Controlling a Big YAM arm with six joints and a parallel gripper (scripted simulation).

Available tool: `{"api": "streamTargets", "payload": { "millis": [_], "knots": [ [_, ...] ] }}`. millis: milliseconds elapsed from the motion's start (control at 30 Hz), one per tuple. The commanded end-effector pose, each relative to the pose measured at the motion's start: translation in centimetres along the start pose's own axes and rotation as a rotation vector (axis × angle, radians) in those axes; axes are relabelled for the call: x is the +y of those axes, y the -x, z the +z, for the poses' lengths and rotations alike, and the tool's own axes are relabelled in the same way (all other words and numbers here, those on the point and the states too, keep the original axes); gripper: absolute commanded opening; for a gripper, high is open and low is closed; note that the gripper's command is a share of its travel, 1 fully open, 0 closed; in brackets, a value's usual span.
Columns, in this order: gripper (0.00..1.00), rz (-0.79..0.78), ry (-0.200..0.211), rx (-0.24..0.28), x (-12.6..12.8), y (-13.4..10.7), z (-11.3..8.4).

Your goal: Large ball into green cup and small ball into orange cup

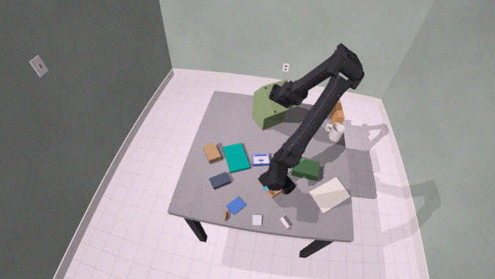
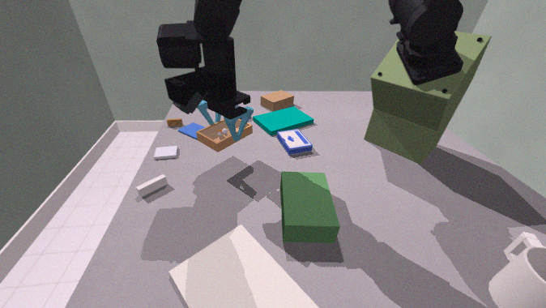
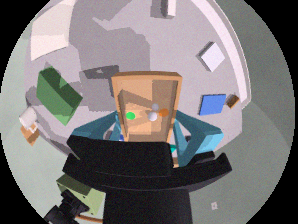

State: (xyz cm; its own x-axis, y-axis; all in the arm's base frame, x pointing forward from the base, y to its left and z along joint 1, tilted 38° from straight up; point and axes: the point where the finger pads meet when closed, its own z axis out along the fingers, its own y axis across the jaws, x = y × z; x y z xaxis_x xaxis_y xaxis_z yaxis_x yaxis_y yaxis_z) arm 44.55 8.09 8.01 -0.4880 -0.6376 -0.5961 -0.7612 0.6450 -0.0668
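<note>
The hand [image 2: 227, 123] pinches the wooden puzzle [image 2: 223, 136] between its teal fingers [image 2: 236, 129], held off the grey table [image 2: 364, 190].

The puzzle is one shallow wooden tray, tilted, its shadow lying apart from it on the table. From the wrist it sits straight ahead of the hand, a finger on each long side. Inside it show two pale balls [image 3: 157, 112] near the middle, one green cup [image 3: 131, 116] and an orange spot across from it, too small to make out. One green box [image 2: 309, 206], one teal block [image 2: 283, 119], one blue-and-white card [image 2: 295, 141], one tan block [image 2: 277, 100], one white mug [image 2: 520, 275] and one pale slab [image 2: 235, 275] lie around.
</note>
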Motion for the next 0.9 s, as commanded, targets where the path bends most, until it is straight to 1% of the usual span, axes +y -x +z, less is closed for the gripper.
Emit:
{"api": "streamTargets", "payload": {
  "millis": [0,67,100,167,200,267,333,367,400,433,500,533,567,600,733,833,867],
  "knots": [
    [0.69,-0.015,-0.03,-0.042,0.0,1.4,-0.7],
    [0.69,-0.005,-0.028,-0.045,-0.2,0.9,-0.6],
    [0.69,-0.004,-0.03,-0.047,-0.3,1.0,-0.5],
    [0.69,-0.004,-0.04,-0.057,-1.4,1.6,-0.7],
    [0.69,0.005,-0.014,-0.028,-1.0,1.0,-0.3],
    [0.69,0.005,-0.014,-0.028,-1.0,1.0,-0.3],
    [0.69,-0.003,0.005,-0.01,-1.4,0.7,-0.4],
    [0.69,-0.008,-0.007,-0.025,-1.5,1.0,-0.8],
    [0.69,-0.018,-0.026,-0.04,-1.6,1.7,-1.6],
    [0.69,-0.015,-0.02,-0.036,-1.4,1.4,-1.5],
    [0.69,-0.013,-0.021,-0.03,-1.1,0.9,-1.3],
    [0.69,-0.005,0.002,-0.023,-1.5,0.8,-0.6],
    [0.69,-0.007,-0.006,-0.022,-1.5,0.9,-0.8],
    [0.69,-0.003,-0.004,-0.016,-1.1,0.4,-0.7],
    [0.69,-0.003,-0.027,-0.048,-1.0,0.7,-1.1],
    [0.69,0.007,-0.031,-0.052,-1.0,0.6,-1.1],
    [0.69,0.0,-0.046,-0.054,-0.7,0.8,-1.0]
  ]
}}
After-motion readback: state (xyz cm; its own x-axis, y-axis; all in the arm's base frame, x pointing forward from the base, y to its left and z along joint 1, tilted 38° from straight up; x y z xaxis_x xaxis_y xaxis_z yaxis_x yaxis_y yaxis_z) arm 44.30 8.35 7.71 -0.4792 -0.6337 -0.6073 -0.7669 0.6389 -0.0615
